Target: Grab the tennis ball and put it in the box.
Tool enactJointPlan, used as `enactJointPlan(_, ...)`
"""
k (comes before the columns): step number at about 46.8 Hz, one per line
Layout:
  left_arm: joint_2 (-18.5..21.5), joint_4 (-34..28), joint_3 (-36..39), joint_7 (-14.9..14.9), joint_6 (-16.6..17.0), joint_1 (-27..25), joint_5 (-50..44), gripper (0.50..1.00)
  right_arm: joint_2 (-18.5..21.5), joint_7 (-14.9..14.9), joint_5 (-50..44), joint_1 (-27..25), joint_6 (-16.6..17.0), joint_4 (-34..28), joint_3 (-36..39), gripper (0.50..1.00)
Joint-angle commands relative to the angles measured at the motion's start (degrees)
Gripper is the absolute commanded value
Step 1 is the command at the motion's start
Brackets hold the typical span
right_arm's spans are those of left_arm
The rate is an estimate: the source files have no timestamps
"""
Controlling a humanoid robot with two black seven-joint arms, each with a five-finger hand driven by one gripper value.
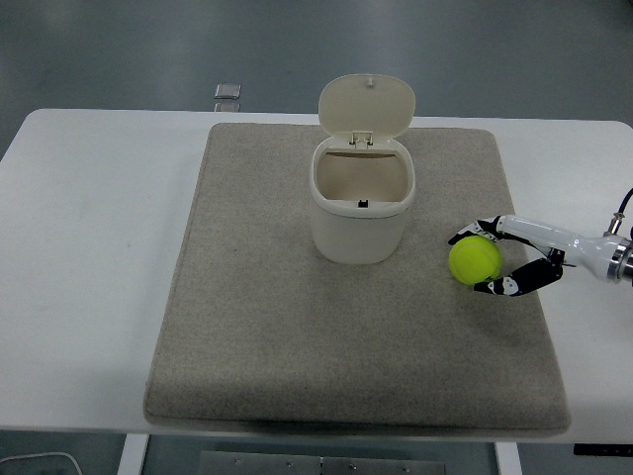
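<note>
The white table (pixel 89 247) carries a grey felt mat (pixel 297 346) that covers most of its middle. On the mat, toward 12 o'clock from the mat's centre, stands a cream box (pixel 361 203) with rounded walls. Its hinged lid (pixel 366 105) is raised upright at the far side, and the opening faces up. The interior appears empty apart from a small dark mark at the near inner wall.

The tennis ball (pixel 474 261), bright yellow-green, lies on the mat at about 4 o'clock from the box, near it but not touching. It sits close to the mat's right edge.

The right hand (pixel 504 259) enters from the right edge of the view at 3 o'clock, on a white forearm. Its black-and-white fingers (pixel 473 232) are curved around the ball: one set runs along the ball's far side, the other along its near side at 5 o'clock from the ball. The tips appear to be in contact with the ball on both sides. Whether the ball is lifted off the mat cannot be told; it seems level with the mat surface.

A small grey square object (pixel 227 91) lies on the floor beyond the table's far edge, at 11 o'clock from the box.
</note>
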Motion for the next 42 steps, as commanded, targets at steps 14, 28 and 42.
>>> enactJointPlan(14, 0.0, 0.0, 0.0, 0.0, 0.0, 0.0, 0.0, 0.992, -3.6, 4.3, 0.7, 4.2, 5.5, 4.4, 5.8, 0.5)
enactJointPlan(28, 0.0, 0.0, 0.0, 0.0, 0.0, 0.0, 0.0, 0.992, -1.6, 3.7, 0.8, 10.1, 7.0, 6.3, 6.5, 0.5)
enactJointPlan(42, 0.0, 0.0, 0.0, 0.0, 0.0, 0.0, 0.0, 0.992, 5.3, -0.3, 0.7, 15.5, 7.8, 5.5, 6.2, 0.5)
